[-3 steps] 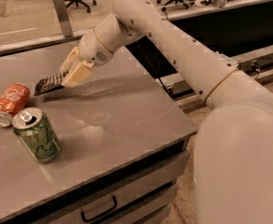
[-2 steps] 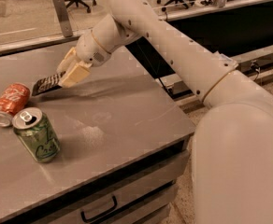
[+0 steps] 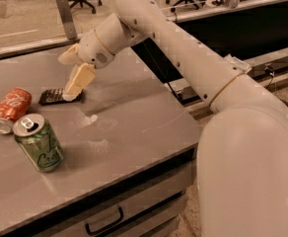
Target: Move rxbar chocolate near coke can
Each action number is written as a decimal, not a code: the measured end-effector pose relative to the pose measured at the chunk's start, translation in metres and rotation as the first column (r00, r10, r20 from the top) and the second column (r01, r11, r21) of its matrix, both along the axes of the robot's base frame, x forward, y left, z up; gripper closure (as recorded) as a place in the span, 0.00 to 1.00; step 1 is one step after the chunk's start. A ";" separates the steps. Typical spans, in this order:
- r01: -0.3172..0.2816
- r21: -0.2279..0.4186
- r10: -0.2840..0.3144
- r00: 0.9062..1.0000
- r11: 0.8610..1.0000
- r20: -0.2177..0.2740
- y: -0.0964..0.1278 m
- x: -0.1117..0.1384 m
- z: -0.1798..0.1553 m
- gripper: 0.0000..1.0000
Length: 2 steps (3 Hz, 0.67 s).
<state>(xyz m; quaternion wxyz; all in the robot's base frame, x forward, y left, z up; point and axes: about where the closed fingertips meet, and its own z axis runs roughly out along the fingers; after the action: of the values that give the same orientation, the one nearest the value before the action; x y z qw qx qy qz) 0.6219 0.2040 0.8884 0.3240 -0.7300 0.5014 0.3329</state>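
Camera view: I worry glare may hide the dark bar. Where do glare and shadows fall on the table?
In the camera view, pale glare patches lie on the table in front of the gripper, which rests at the rxbar chocolate; the bar shows no glare; the shadow of the arm darkens the table beside it.

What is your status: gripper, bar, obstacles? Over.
Gripper at right end of rxbar chocolate. It lies flat on table, close beside tipped coke can. Green can upright, not blocking.

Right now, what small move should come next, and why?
Probably draw the gripper, at the bar's right end, up and away: the rxbar chocolate lies flat on the table close beside the toppled coke can, so placement looks done.
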 end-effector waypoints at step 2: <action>0.036 0.007 -0.035 0.998 0.999 -0.051 -0.012 0.010 0.005 0.00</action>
<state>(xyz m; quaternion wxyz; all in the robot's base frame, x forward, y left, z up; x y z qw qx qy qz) 0.6317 0.1924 0.8934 0.3200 -0.7109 0.5210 0.3476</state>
